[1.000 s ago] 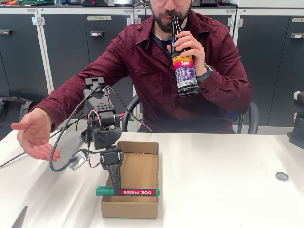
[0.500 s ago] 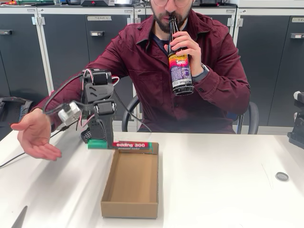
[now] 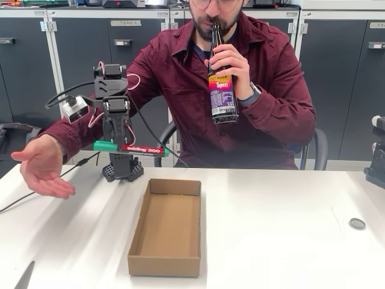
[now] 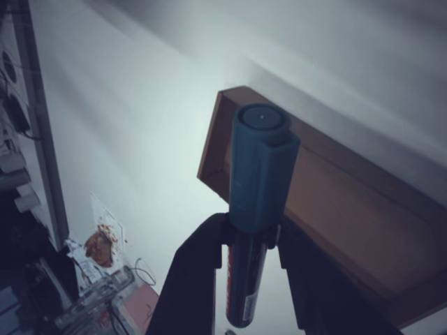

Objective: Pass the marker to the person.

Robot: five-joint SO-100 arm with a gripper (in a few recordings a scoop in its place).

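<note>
The marker [image 3: 144,150], with its green cap and "edding 300" label, hangs level above the table's back left, and my gripper [image 3: 116,146] is shut on it near the cap end. In the wrist view the green cap [image 4: 260,167] points toward the camera, clamped in my gripper [image 4: 251,241]. The person [image 3: 192,78] sits behind the table in a maroon shirt. Their open hand [image 3: 41,168] is held palm up, left of the marker and slightly lower, a short gap from the cap.
An open cardboard box [image 3: 165,226] lies on the white table in front of my arm, and its corner [image 4: 335,202] shows under the marker. The person drinks from a brown bottle [image 3: 221,90]. A small round cap [image 3: 357,223] lies far right; a cable [image 3: 24,195] trails left.
My gripper has lifted the marker out of the box, up and back to the left, toward the person's open hand. The bottle is still raised to the mouth.
</note>
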